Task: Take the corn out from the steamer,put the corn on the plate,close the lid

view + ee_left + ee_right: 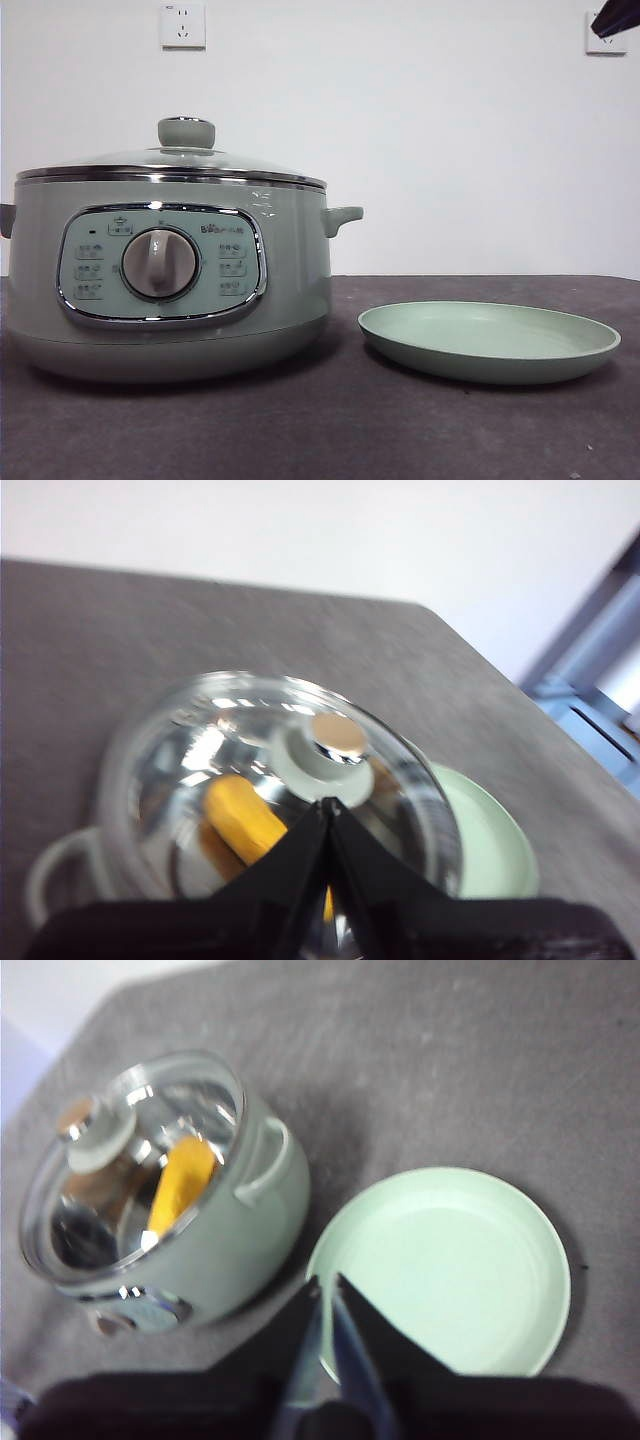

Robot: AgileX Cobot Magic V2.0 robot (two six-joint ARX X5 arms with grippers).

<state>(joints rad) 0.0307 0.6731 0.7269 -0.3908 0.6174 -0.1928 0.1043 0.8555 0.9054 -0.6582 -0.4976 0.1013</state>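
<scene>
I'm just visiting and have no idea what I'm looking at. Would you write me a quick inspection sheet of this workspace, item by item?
Surface: dark grey table, matte.
Steamer: stands on the table, dial facing the front camera.
Lid: on the steamer, glass, knob on top.
Corn: inside the steamer, seen through the lid.
Plate: beside the steamer, nothing on it.
Clutter: nothing seen.
Left end effector: above the lid, jaws shut, holding nothing.
Right end effector: above the plate's near edge, jaws shut, holding nothing.
Cables: nothing seen.
Surroundings: white wall with two sockets.
</scene>
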